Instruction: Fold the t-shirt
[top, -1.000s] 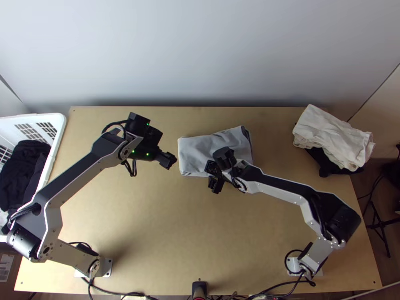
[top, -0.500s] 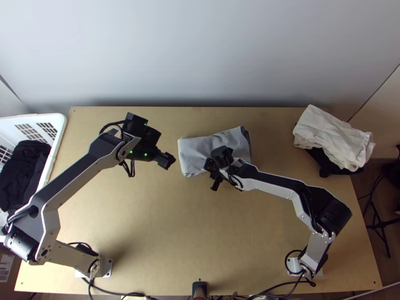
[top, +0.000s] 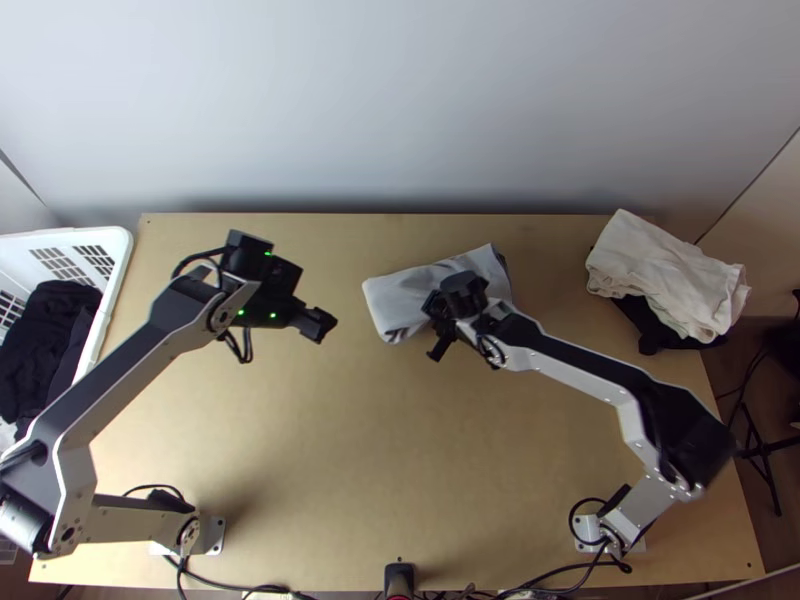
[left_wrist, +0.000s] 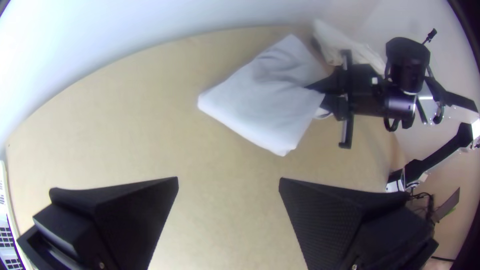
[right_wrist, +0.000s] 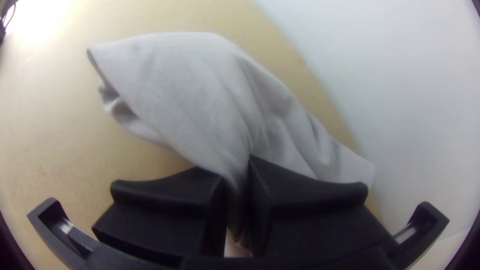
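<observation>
Light grey t-shirt (top: 395, 293): is being lifted as a folded bundle beyond the middle of the table (top: 400, 450), toward the wall (top: 400, 120); in the right wrist view creases are running out from the pinched part, and loose, crumpled layers are showing below one corner
Right pincer (top: 436, 312): is clenching a bunched part of the t-shirt at its near side, the cloth squeezing up between two wide black fingers (right_wrist: 165, 195)
Right arm (top: 565, 372): is extending from its base at the lower right up to the t-shirt
Left pincer (top: 319, 325): is hanging over the table, left of the t-shirt and apart from it; it is standing released, its fingers wide apart and bare table showing between them in the left wrist view
Left arm (top: 135, 370): is slanting up from its base at the lower left
Off-white cloth (top: 665, 270): is lying in a folded heap at the table's far right corner, well apart from the t-shirt, with black cloth (top: 650, 325) showing beneath it
White basket (top: 118, 270): is standing at the left side of the table, dark clothes (top: 45, 340) bunching inside
Cables (top: 560, 574): are trailing along the table's near edge, beside a small black device (top: 399, 577) that is sitting near the middle
</observation>
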